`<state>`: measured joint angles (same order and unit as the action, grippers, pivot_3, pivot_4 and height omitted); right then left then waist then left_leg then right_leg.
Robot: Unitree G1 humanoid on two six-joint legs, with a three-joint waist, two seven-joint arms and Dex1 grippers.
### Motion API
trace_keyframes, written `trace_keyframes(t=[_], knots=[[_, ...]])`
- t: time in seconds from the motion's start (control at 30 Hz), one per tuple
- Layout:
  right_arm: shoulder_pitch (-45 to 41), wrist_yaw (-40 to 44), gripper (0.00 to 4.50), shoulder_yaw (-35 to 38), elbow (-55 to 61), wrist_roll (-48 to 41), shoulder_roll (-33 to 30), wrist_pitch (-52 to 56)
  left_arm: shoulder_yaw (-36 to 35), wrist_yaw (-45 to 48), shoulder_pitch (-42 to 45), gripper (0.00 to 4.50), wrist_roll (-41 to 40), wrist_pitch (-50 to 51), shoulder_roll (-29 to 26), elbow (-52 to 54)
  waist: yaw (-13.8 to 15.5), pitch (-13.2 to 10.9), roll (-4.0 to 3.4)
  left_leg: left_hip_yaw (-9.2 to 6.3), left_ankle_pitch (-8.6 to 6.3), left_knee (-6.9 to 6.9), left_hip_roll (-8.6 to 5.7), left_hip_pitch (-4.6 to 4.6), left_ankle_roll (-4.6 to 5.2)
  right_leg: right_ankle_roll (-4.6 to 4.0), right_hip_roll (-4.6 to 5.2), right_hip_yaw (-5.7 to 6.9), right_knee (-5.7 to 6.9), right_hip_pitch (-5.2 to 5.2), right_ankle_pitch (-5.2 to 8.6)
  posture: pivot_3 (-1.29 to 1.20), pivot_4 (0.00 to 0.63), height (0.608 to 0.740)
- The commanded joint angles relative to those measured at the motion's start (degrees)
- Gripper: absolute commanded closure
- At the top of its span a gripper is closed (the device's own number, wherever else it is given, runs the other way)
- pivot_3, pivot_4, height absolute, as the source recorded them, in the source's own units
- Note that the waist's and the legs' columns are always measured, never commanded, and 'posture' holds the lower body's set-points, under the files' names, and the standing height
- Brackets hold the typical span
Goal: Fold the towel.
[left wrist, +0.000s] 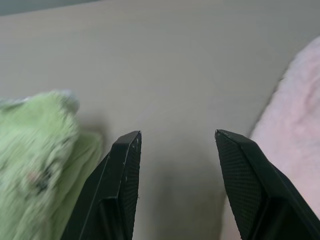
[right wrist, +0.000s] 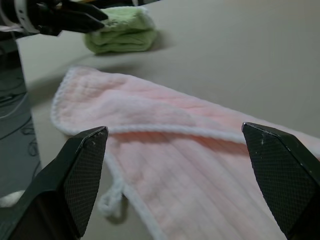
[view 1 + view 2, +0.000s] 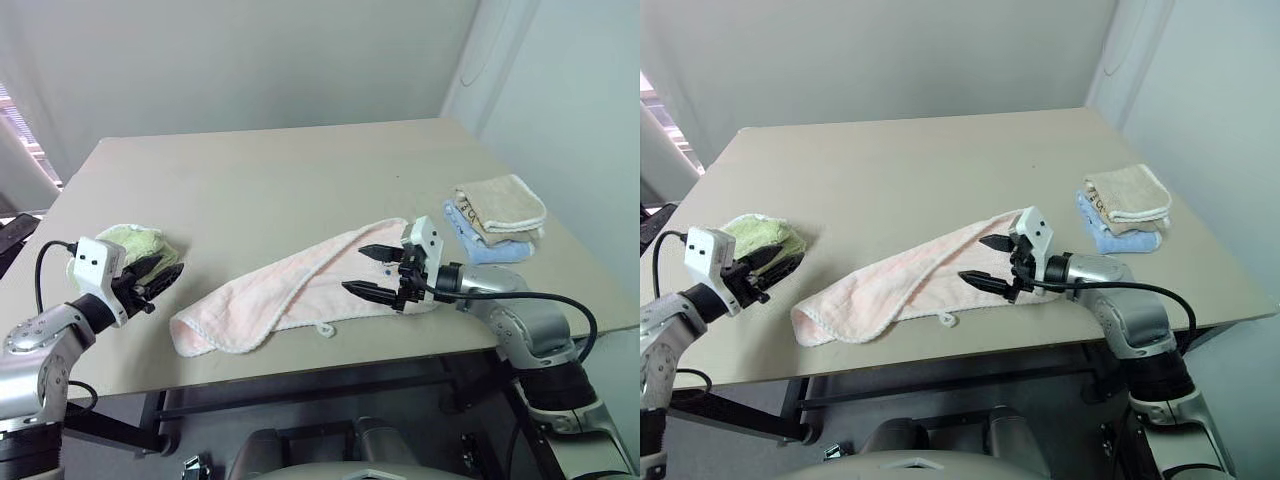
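The pink towel (image 3: 290, 290) lies stretched across the near middle of the table (image 3: 270, 180), running slantwise from a rounded, doubled-over end at the near left up to its far right end. One long side is folded over onto the rest, so the white stitched edge crosses the cloth, and the small white loop (image 3: 325, 329) sticks out from the near edge, close to the table's front.

Over the towel's right end hovers the right gripper (image 3: 368, 271), pointing left along the cloth. Its two black fingers are spread wide with nothing between them; whether the lower finger brushes the terry I can't make out.

Off to the left, near the table's front corner, the left gripper (image 3: 165, 275) hangs just beside a crumpled light green towel (image 3: 135, 243). Its fingers (image 1: 125, 175) are parted, a moderate gap, with bare tabletop showing between them and nothing gripped. The pink cloth's left end lies close to its right.

At the far right of the table sits a small stack: a folded beige towel (image 3: 500, 205) on top of a blue towel (image 3: 490, 247), well apart from the pink one.
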<state>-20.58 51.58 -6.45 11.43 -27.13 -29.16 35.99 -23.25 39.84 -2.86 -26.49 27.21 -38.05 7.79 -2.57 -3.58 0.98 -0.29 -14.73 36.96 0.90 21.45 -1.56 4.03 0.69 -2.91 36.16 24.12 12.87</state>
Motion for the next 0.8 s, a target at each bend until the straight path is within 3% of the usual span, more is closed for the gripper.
trace_keyframes(t=[0.03,0.27,0.53,0.67,0.8], knots=[[-2.48,1.38,0.02,0.83,-0.42,-1.7,1.01,-0.93,-0.89,-0.3,0.4,2.03,-0.99,0.15,-0.66,4.08,0.06,0.0,0.0,0.0,0.0,0.0,0.01,0.0,0.0,0.0,0.0,0.01,0.0,0.0,0.0,0.0,0.0,0.729],[-2.49,-0.91,0.02,4.79,-0.82,-6.26,2.33,3.29,1.61,0.02,0.67,2.03,-1.04,0.71,-0.39,6.23,-0.01,0.0,0.0,0.0,0.0,0.02,0.0,0.0,-0.01,-0.01,0.01,0.01,-0.01,-0.02,0.0,0.0,0.0,0.729],[-5.53,-9.19,0.02,4.91,-9.72,3.49,0.96,-0.11,8.07,0.24,3.51,2.03,0.83,-1.46,3.17,4.03,-0.02,0.0,-0.01,0.02,0.0,0.03,-0.03,0.0,-0.01,-0.02,0.01,0.01,-0.01,0.0,-0.01,0.0,0.0,0.729],[-7.28,-11.22,0.02,6.38,-16.79,9.2,0.93,-13.7,11.88,0.45,7.1,2.03,2.28,-2.96,5.08,1.57,0.01,0.01,-0.01,0.02,0.0,0.06,-0.07,0.0,0.0,-0.04,-0.03,0.01,-0.02,-0.03,-0.02,0.0,0.0,0.729],[-13.92,-18.8,0.02,8.33,-29.11,11.86,4.48,-15.85,13.75,0.68,11.76,2.03,3.89,-5.67,6.35,-3.18,-0.34,0.01,-0.01,0.04,0.01,0.05,-0.09,-0.01,0.01,-0.04,-0.09,-0.05,0.0,-0.03,-0.14,0.0,0.0,0.729]])
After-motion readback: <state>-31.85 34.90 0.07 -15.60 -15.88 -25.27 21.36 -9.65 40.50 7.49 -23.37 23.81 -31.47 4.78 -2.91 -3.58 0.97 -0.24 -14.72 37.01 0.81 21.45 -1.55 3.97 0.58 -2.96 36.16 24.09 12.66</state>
